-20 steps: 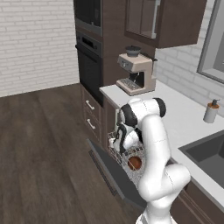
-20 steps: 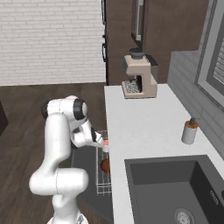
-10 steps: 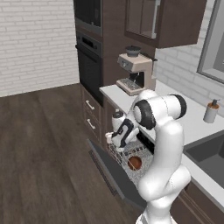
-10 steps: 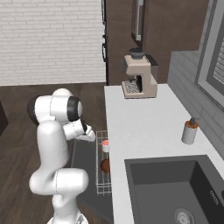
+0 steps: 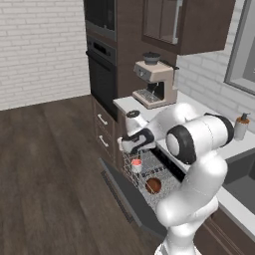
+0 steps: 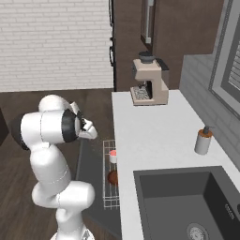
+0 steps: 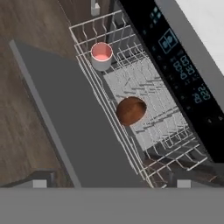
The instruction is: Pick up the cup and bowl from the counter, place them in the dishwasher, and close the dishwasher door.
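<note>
Hand view: cup (image 7: 101, 55) was seen upright in the pulled-out wire rack (image 7: 144, 92), near one end, red inside facing up. Bowl (image 7: 131, 110) was seen lying in the same rack, further along, well apart from the cup. Dishwasher door (image 7: 78, 127) was dropped fully open beside the rack; black control strip (image 7: 183, 70) was lit on the other side.

Left base view: tool (image 5: 130, 147) was held above the rack, just over the cup (image 5: 136, 165), jaws spread wide, nothing gripped. Bowl (image 5: 153, 185) was seen in the rack nearer the robot's base. Door (image 5: 130, 196) was seen down towards the wooden floor (image 5: 50, 174).

Right base view: cup (image 6: 113, 156) and bowl (image 6: 112, 176) were both seen in the rack at the edge of the surface (image 6: 154, 131). Coffee machine (image 6: 149, 80) and soap dispenser (image 6: 203, 140) were left on the surface; sink (image 6: 183, 201) was sunk into it.
</note>
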